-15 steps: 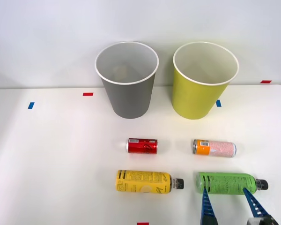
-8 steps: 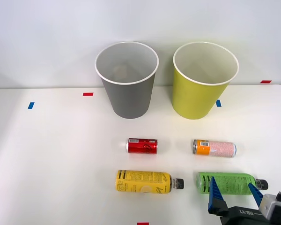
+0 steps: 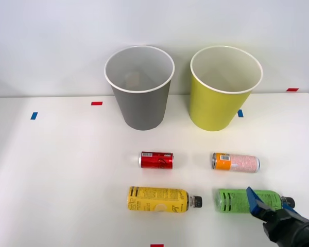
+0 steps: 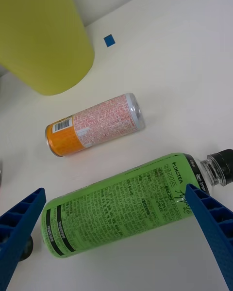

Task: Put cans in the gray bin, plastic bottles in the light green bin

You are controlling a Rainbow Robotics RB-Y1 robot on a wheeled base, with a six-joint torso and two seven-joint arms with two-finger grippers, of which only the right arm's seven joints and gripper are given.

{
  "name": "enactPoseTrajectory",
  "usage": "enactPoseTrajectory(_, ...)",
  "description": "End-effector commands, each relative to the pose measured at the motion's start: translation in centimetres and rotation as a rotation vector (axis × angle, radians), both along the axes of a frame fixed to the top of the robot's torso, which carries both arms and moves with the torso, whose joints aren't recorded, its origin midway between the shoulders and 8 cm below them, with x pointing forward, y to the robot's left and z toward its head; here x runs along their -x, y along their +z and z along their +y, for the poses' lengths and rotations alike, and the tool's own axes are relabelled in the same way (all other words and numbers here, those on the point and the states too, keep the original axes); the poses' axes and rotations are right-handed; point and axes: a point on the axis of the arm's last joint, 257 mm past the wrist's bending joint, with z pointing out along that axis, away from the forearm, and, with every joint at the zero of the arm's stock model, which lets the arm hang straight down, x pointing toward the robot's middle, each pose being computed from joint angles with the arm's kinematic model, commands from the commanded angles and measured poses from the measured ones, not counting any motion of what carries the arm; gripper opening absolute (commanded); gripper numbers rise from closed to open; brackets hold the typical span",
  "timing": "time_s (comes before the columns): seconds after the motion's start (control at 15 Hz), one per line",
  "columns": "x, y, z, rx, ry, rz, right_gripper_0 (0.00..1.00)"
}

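Nothing binned yet: both cans (image 3: 156, 160) and both bottles (image 3: 161, 199) lie on the bench (image 3: 56, 175) at lower centre. Right gripper (image 4: 116, 233), jaws spread, hovers above the green bottle (image 4: 121, 203), lower right. Gray bin (image 3: 139, 87) and green bin (image 3: 224, 88) sit empty up top.

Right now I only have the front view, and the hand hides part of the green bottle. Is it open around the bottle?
Observer: Open, but above the bottle, not around it. In the wrist view the hand hovers above the green bottle, one finger towards its base, the other towards its shoulder near the black cap.
Operator: Squeezing it?
Observer: No squeeze visible. The fingers stand wide apart and the bottle lies flat on the table below them; neither tip touches it.
Operator: Is the pinkish can in the way?
Observer: No. The can lies beyond the bottle, with bare table between them, clear of both fingers.
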Motion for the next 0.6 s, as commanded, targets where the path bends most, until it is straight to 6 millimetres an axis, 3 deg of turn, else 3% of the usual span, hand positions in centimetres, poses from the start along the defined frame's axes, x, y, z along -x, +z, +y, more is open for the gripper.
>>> enactPoseTrajectory(0.07,-0.5,0.3,-1.3,-0.158,-0.072,0.082,1.00)
enactPoseTrajectory(0.27,-0.3,0.5,-0.6,-0.342,-0.152,0.178,1.00)
enactPoseTrajectory(0.6,1.9,-2.6,-0.1,-0.573,-0.346,0.374,1.00)
